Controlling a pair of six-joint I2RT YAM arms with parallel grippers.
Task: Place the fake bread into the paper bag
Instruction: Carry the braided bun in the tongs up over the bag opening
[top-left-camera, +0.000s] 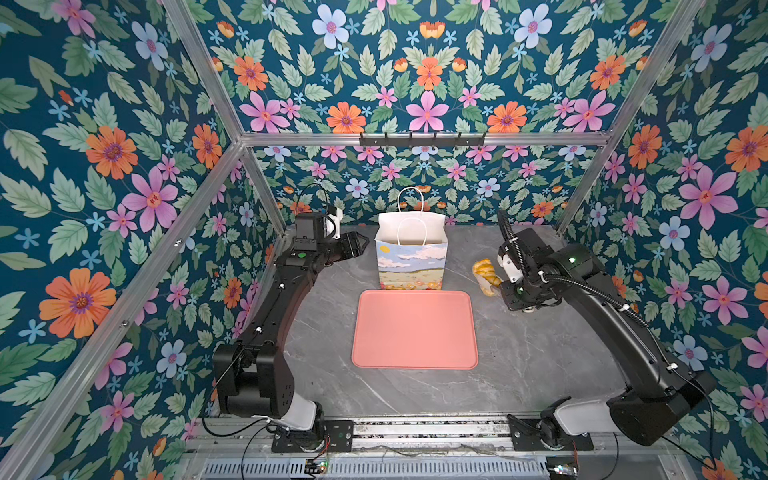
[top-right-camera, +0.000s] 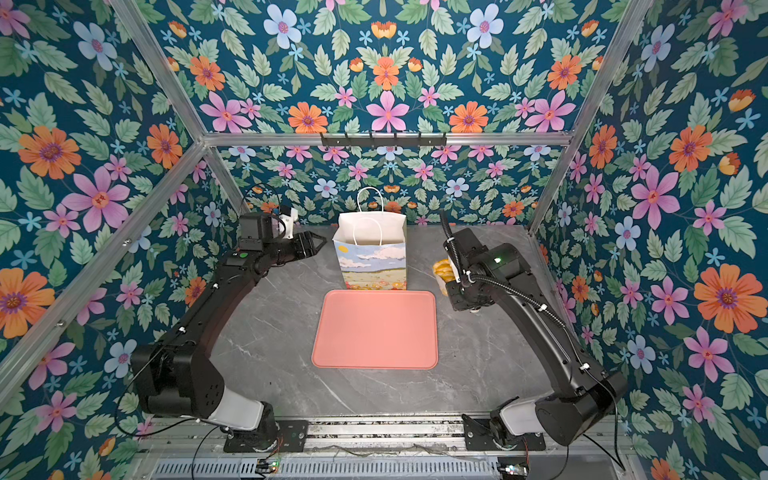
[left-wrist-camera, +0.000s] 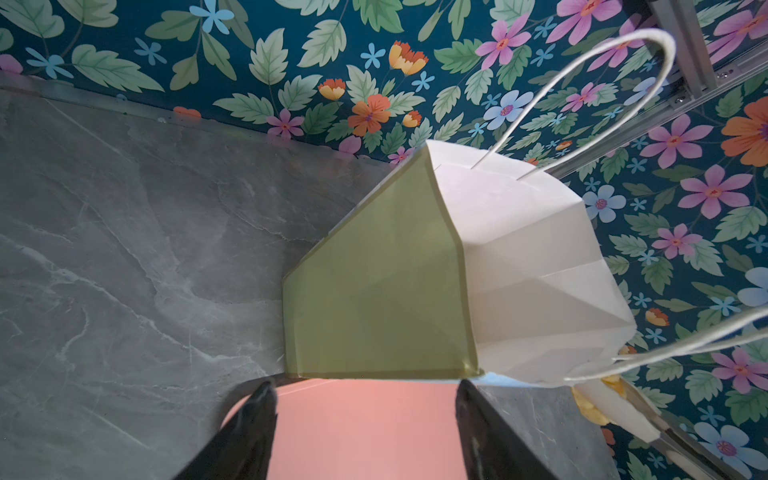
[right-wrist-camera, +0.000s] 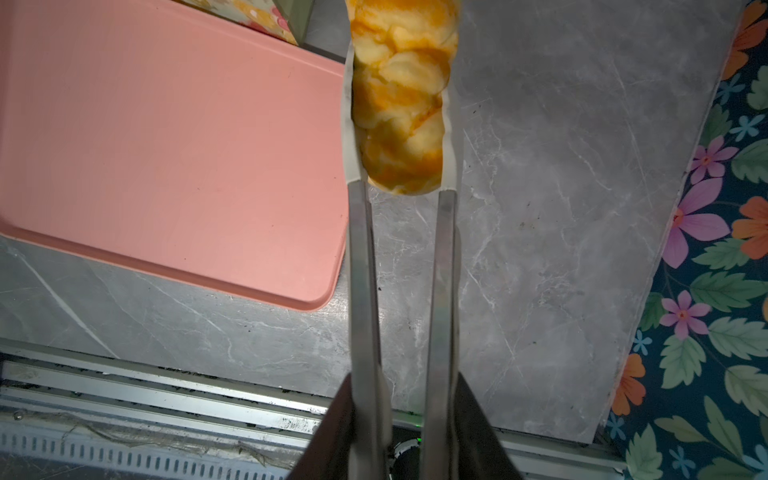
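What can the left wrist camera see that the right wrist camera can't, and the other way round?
Left wrist only: the inside and handles of the paper bag, and the open left gripper. Right wrist only: the right gripper shut on the tongs, and the metal rail beside the table. Both: the pink tray, the grey table, and the braided bread between the tongs' tips, close up from the right wrist, a sliver from the left.

Pink tray (top-left-camera: 414, 329) on grey tabletop (top-left-camera: 540, 374); tongs (right-wrist-camera: 361, 270)

The paper bag (top-left-camera: 411, 257) is standing open-topped, its cord handles (top-left-camera: 409, 188) arching over the mouth; bare table (top-left-camera: 459, 270) is lying between it and the loaded tongs (right-wrist-camera: 361, 270).
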